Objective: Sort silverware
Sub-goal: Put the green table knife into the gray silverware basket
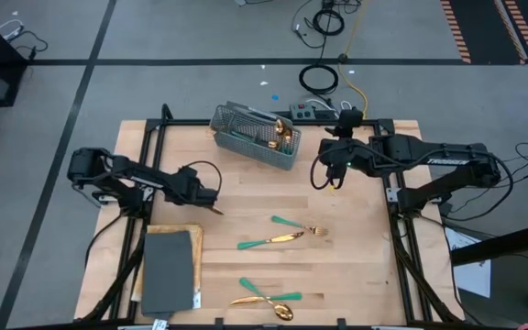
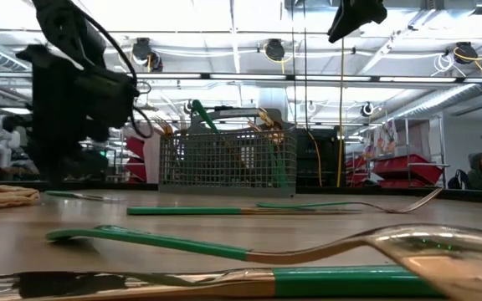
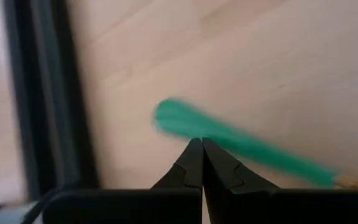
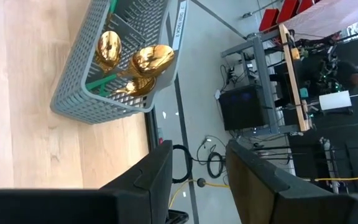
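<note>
The left gripper point(image 3: 201, 144) has its jaws pressed fully together with nothing between them, and in its wrist view a teal-green handle point(image 3: 241, 144) lies on the counter just beyond the fingertips, its long axis running slantwise across the line of the jaws rather than along it. From above, the left gripper point(image 1: 211, 196) sits low over the counter point(image 1: 356, 275), well to the side of the grey mesh basket point(image 1: 255, 137) and nearer the dark pad point(image 1: 168, 270) than the basket is. The right gripper point(image 4: 197, 171) holds its jaws parted and empty; it hangs high near the basket's far end point(image 1: 337, 170), and its wrist view looks toward the basket point(image 4: 117, 56), where gold spoon heads point(image 4: 135, 59) stand in one compartment. The loose silverware lies out in the open counter away from the basket: a fork point(image 1: 298, 226) and a longer piece point(image 1: 271, 241) toward the middle, and a crossed pair point(image 1: 269, 298) farther still from the basket. The left arm looks nearer to these pieces. The next pick calls for the right jaws to straddle a handle crosswise before carrying it toward the basket.
</note>
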